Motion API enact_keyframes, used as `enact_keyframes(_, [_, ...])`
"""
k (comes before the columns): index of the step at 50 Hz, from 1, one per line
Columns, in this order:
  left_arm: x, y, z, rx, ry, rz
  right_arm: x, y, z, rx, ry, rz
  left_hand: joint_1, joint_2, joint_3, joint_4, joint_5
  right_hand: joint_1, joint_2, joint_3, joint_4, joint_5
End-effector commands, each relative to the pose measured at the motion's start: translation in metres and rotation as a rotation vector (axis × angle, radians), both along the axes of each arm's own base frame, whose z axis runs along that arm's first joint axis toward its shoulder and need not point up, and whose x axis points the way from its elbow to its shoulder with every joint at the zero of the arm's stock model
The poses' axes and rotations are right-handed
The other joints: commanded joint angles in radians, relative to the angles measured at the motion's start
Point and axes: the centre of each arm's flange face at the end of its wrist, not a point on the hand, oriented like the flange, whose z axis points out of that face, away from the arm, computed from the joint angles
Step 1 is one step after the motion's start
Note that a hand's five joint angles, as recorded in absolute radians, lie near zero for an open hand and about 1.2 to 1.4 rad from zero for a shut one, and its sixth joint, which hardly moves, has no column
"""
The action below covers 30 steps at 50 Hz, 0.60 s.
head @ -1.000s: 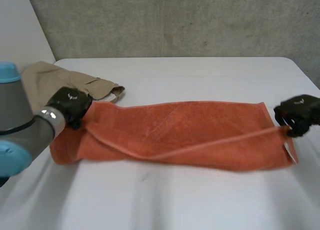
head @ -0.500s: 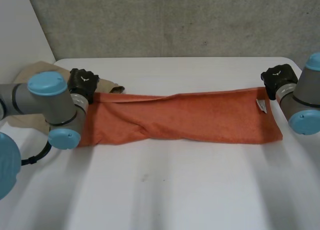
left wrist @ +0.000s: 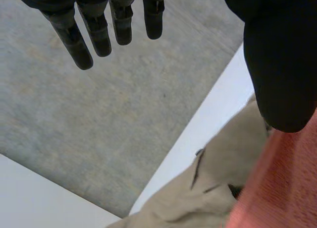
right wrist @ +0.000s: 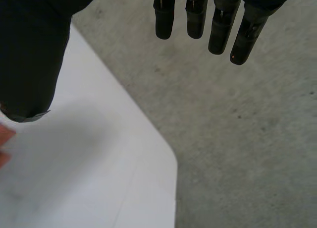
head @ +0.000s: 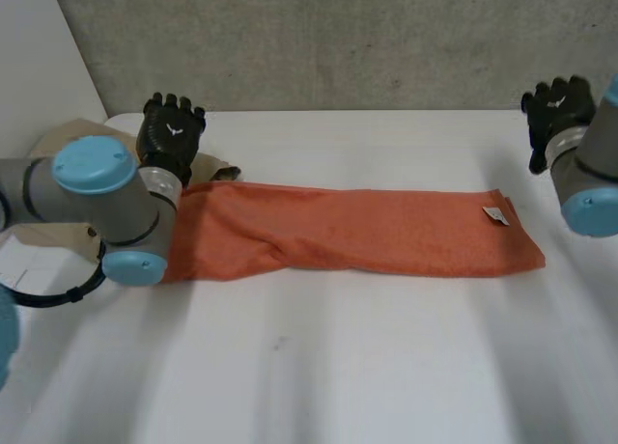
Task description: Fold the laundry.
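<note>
An orange towel (head: 357,234) lies folded into a long strip across the middle of the white table (head: 319,367), with a small white tag (head: 495,213) near its right end. My left hand (head: 171,133) is raised just beyond the towel's left end, open with straight fingers (left wrist: 99,32) and holding nothing. A strip of the orange towel (left wrist: 282,188) lies below its thumb. My right hand (head: 555,104) is lifted past the towel's right end near the table's far right corner, fingers (right wrist: 198,17) spread open and empty.
A beige garment (head: 68,140) lies crumpled at the table's far left, partly under my left arm; in the left wrist view the beige garment (left wrist: 213,188) lies beside the towel. The grey floor (right wrist: 237,119) lies past the table's rounded corner (right wrist: 168,158).
Both hands let go of the towel's far edge and rose open. The towel now lies flat as a narrower folded strip.
</note>
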Motion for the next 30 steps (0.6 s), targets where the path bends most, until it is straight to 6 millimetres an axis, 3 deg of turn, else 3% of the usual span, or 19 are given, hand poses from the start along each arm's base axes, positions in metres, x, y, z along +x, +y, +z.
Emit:
enact_keyframes(1, [0.018,0.048,0.014,0.068,-0.011,-0.003,0.003,0.054,0.033,0.070,-0.027,0.123,-0.022,-0.032,-0.039,-0.030,-0.030,-0.031,-0.050,-0.043,-0.065,-0.072])
enact_keyframes(6, [0.030,0.081,0.006,0.150,0.011,-0.013,-0.010,0.085,0.011,0.234,-0.024,0.158,-0.025,-0.035,-0.042,-0.033,-0.033,-0.031,-0.050,-0.043,-0.065,-0.072])
enact_keyframes(7, [0.031,0.086,0.004,0.165,0.020,-0.014,-0.018,0.091,-0.003,0.292,-0.031,0.153,-0.028,-0.038,-0.045,-0.036,-0.035,-0.013,-0.031,-0.025,-0.047,-0.053])
enact_keyframes(13, [0.036,0.111,-0.011,0.267,0.103,-0.042,-0.033,0.103,-0.034,0.384,-0.052,0.163,-0.025,-0.035,-0.042,-0.033,-0.033,0.155,0.136,0.143,0.121,0.114])
enact_keyframes(30, [0.037,0.113,-0.018,0.298,0.119,-0.044,-0.038,0.094,-0.090,0.442,-0.033,0.178,-0.025,-0.035,-0.042,-0.033,-0.033,0.443,0.424,0.431,0.409,0.402])
